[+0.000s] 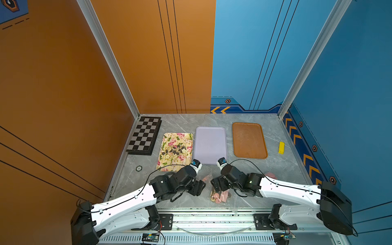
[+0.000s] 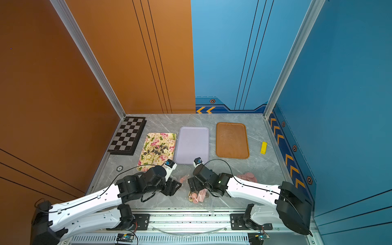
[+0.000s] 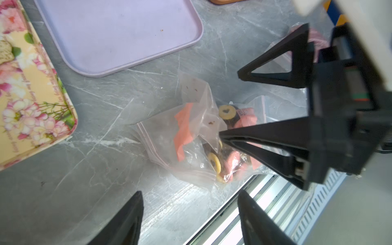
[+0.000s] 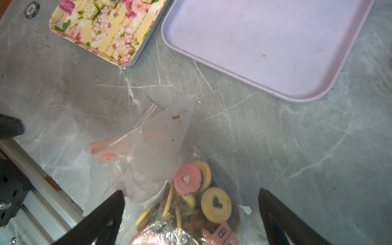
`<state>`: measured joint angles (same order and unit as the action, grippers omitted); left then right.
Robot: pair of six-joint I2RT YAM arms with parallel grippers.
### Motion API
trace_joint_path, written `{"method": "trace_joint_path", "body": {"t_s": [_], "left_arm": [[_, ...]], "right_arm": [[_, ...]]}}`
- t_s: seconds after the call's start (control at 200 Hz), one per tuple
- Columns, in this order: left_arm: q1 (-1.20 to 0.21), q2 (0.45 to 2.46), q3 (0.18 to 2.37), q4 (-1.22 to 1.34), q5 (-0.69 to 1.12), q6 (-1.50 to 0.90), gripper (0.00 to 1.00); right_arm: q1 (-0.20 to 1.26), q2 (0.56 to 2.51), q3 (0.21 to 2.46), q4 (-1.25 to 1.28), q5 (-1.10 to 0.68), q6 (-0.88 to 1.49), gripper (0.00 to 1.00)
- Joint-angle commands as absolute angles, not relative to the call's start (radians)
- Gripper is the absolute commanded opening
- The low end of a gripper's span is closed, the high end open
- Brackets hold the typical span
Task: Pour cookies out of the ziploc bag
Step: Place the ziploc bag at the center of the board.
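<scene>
A crumpled clear ziploc bag [image 1: 214, 191] [image 3: 191, 135] lies on the grey table by the front edge. Inside it are round cookies [image 4: 216, 204] [image 3: 227, 111]: yellow-ringed, pink and brown. My right gripper [image 4: 191, 201] [image 1: 213, 184] is open, with a finger on each side of the filled end and a gap to both. In the left wrist view one right fingertip [image 3: 221, 134] hangs just over the bag. My left gripper [image 3: 191, 203] [image 1: 204, 185] is open on the bag's left with only table and front rail between its fingers.
A floral tray [image 1: 167, 163] holds dark star cookies [image 1: 176, 149]. A lilac tray [image 1: 210, 146] and a brown tray [image 1: 249, 141] lie behind the bag. Pink discs [image 1: 270, 175] sit behind the right arm. A chessboard [image 1: 144, 135] is at the back left, a yellow block [image 1: 281, 147] at the right.
</scene>
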<state>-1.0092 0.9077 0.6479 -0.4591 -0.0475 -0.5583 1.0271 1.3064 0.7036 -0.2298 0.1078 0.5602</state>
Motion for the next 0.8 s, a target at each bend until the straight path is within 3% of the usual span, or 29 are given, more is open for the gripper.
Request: {"method": "trace_joint_path", "body": {"t_s": [0.0, 0.215, 0.365, 0.596, 0.796], "left_arm": [[-1.020, 0.848, 0.630, -0.480, -0.117, -0.610, 0.68], [-1.027, 0.832, 0.692, -0.557, -0.258, -0.599, 0.66], [-1.029, 0.851, 0.736, -0.590, -0.311, -0.585, 0.65], [-1.029, 0.914, 0.740, -0.588, -0.323, -0.576, 0.64], [-1.081, 1.141, 0.884, -0.581, -0.224, -0.469, 0.64]], "right_arm": [[1.006, 1.378, 0.755, -0.199, 0.072, 0.520, 1.00], [1.013, 1.586, 0.914, -0.187, -0.071, 0.454, 0.97], [1.022, 1.586, 0.910, -0.156, -0.081, 0.466, 0.96], [1.015, 1.295, 0.798, -0.276, 0.005, 0.481, 0.97], [0.993, 1.024, 0.711, -0.489, 0.132, 0.559, 1.00]]}}
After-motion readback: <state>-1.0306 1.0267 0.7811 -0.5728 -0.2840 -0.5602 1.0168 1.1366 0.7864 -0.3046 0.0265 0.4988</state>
